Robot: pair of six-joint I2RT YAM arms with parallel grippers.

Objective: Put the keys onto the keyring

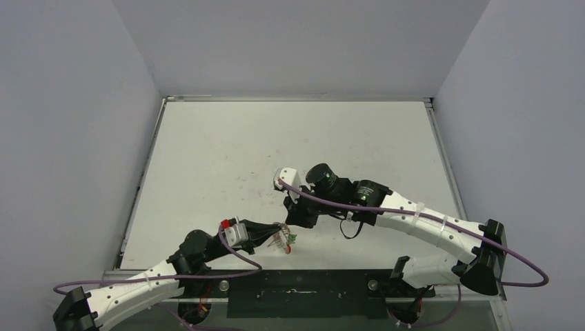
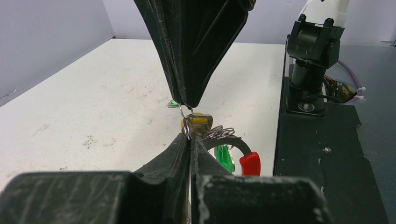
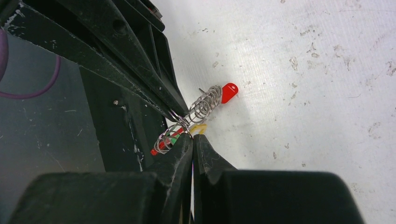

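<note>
**Near edge.** The left end effector [image 2: 190,140] is found at the near edge of the desk [image 2: 93,93]. Its fingers are pressed together with no gap visible, clamped on the keyring [image 2: 220,133]. The keyring is carried at the fingertips, and it appears to be held off the desk surface.

**Held bundle.** A yellow key [image 2: 198,121] is seen right at the left fingertips. A green key [image 2: 225,158] and the red segment [image 2: 250,164] of the ring hang just to their right. Whether either key is fully threaded on the coil cannot be told. In the right wrist view, the coil's long axis is seen running diagonally away from the fingertips toward a red end.

**Contact point.** A thin wire loop [image 2: 185,120] is stretched between the two end effectors, beside the yellow key. It cannot be told whether this loop belongs to the keyring or to the key.

**Farther out.** The right end effector [image 2: 187,103] is brought in from the far side and from above, tip to tip with the left. Its fingers are also together, pinched on the upper end of the wire loop.

**Judgement.** The coming move is judged to turn on this loop. It lies directly between the tips, so neither arm is the nearer. Any pull apart is expected to act along the line joining the tips.
</note>
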